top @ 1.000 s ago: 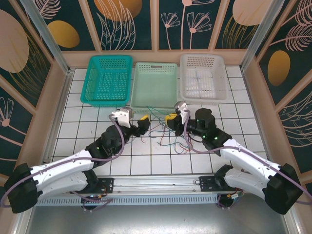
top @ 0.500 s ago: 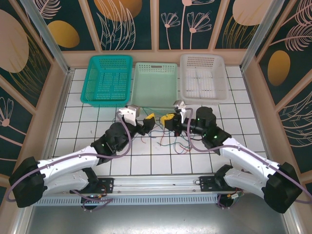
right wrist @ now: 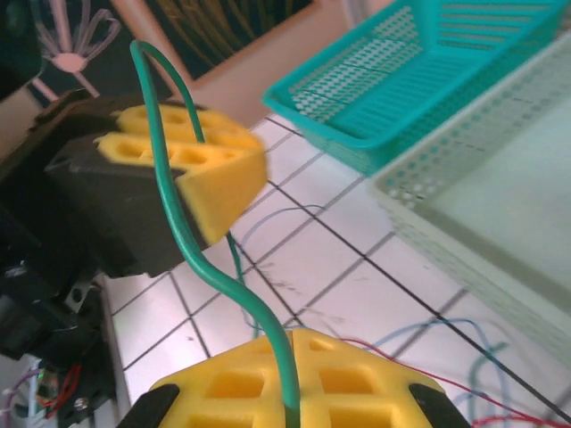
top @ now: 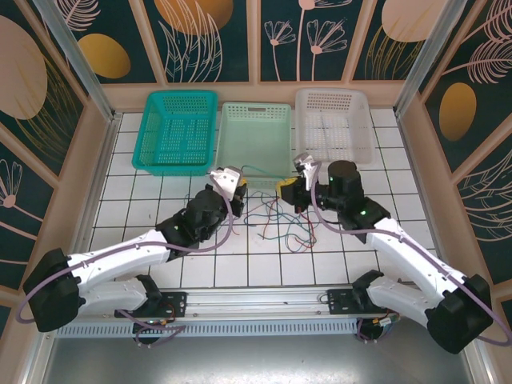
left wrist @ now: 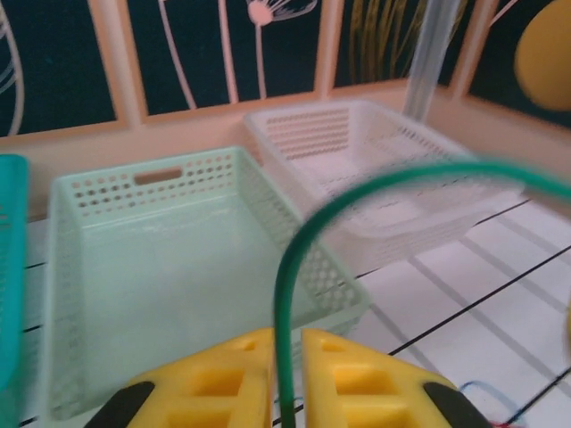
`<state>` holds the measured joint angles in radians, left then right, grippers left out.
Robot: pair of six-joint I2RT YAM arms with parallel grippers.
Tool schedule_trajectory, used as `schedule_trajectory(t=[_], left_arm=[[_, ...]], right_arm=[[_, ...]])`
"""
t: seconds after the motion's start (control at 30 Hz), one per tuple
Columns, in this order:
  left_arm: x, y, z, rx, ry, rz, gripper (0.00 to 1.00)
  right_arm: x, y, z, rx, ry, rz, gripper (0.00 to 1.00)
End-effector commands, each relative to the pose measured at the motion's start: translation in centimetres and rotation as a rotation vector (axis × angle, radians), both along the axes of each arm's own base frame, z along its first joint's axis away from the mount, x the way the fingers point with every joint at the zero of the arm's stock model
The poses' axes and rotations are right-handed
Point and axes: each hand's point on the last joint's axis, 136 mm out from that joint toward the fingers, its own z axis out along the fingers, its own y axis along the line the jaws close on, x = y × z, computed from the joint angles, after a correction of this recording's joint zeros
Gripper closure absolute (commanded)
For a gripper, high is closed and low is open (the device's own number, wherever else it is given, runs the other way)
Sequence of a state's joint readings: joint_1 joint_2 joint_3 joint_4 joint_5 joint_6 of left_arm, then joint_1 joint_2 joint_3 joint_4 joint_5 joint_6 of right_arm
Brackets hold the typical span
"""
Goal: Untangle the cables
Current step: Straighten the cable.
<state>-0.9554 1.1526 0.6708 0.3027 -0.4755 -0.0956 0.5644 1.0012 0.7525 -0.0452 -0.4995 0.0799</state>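
A green cable [top: 256,169] arcs in the air between my two grippers, just in front of the light green basket [top: 254,138]. My left gripper [top: 238,186] is closing on one end of it; in the left wrist view the cable [left wrist: 284,294] rises from between the yellow fingers [left wrist: 223,374]. My right gripper [top: 286,189] is shut on the other end, the cable [right wrist: 183,241] leaving its pads [right wrist: 357,379]. The remaining cables, red [top: 277,210], blue [top: 298,237] and dark, lie tangled on the tiles below and between the grippers.
Three baskets stand in a row at the back: teal [top: 178,130], light green, and white [top: 333,124]. The left gripper's fingers [right wrist: 192,165] sit close ahead in the right wrist view. Wooden walls enclose the tiled table.
The left gripper has moved away from the arm bases toward the baskets. It has also shifted right. The green cable now stands up in an arc between the grippers.
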Motion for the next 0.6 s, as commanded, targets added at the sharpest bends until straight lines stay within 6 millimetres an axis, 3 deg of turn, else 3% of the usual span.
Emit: schedule_trajectory(t=[0.0, 0.27, 0.43, 0.57], left_arm=[[0.7, 2.7, -2.5, 0.282, 0.010, 0.099, 0.85], [2.3, 4.4, -5.4, 0.576, 0.025, 0.204, 0.89], [3.0, 4.2, -4.7, 0.591, -0.009, 0.239, 1.00], [3.4, 4.8, -3.7, 0.635, -0.059, 0.274, 1.00]], right_arm=[[0.0, -1.9, -0.7, -0.126, 0.028, -0.054, 0.96], [1.5, -4.9, -5.5, -0.419, 0.137, -0.169, 0.98], [1.1, -4.5, -7.1, -0.440, 0.180, -0.126, 1.00], [0.7, -4.7, -8.3, -0.470, 0.192, -0.102, 1.00]])
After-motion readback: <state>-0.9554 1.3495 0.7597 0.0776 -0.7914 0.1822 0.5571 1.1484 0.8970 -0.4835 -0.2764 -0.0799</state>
